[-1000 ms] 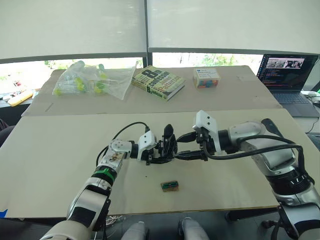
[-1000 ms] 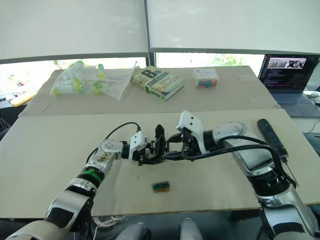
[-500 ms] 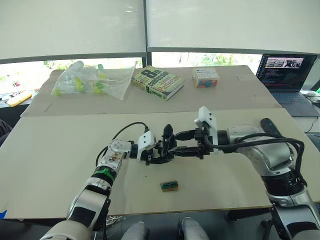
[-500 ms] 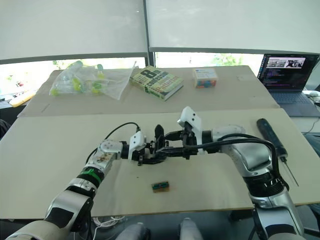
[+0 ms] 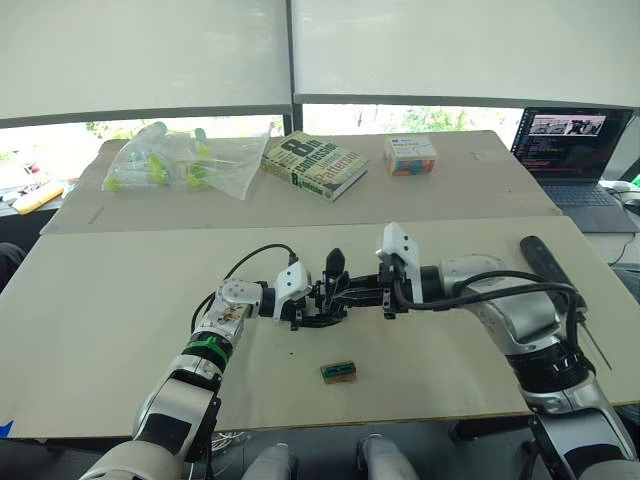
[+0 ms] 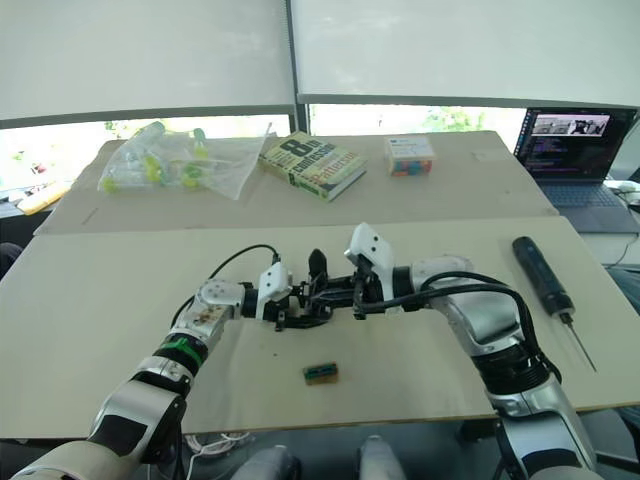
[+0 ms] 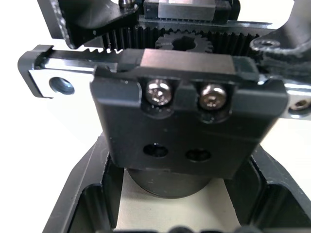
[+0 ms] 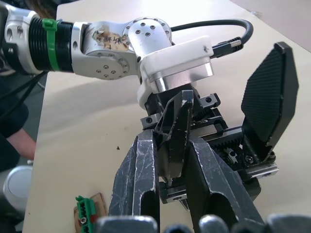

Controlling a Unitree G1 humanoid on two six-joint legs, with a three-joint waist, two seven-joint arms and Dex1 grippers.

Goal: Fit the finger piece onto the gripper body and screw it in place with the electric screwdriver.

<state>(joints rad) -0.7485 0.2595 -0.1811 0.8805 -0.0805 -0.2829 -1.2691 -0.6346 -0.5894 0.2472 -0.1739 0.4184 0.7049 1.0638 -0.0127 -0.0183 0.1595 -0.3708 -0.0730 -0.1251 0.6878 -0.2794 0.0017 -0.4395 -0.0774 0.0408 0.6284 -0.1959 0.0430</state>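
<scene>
two arms are brought together over the middle of the near table (image 5: 120, 300), wrists almost facing each other. the left arm is stretched forward and turned inward, and the left gripper (image 5: 308, 303) is closed on the gripper body (image 5: 325, 297) — in the left wrist view the body (image 7: 187, 121) is seen clamped between the black fingers (image 7: 82, 204), its two screws and toothed rack facing the camera. one pointed black finger of the body is stood upright above it (image 5: 334, 262).

the right arm is bent at the elbow and reached across toward the left, forearm roughly level with the table. the right gripper (image 5: 358, 293) is narrowed onto the finger piece (image 8: 173, 133), which is held pinched between the two fingers (image 8: 138, 174) and is pressed against the near side of the gripper body, just beside the upright finger (image 8: 269, 99).

the electric screwdriver (image 6: 541, 277) is laid flat on the table well to the right of both grippers, untouched, its thin bit pointed toward the near edge. a small tan-and-green block (image 5: 340, 371) is lying on the table near the grippers, on the near side. on the far table a book (image 5: 315, 164), a bag of bottles (image 5: 175, 158) and a small box (image 5: 412, 155) are set out, and a laptop (image 5: 575, 150) is open at the far right.
</scene>
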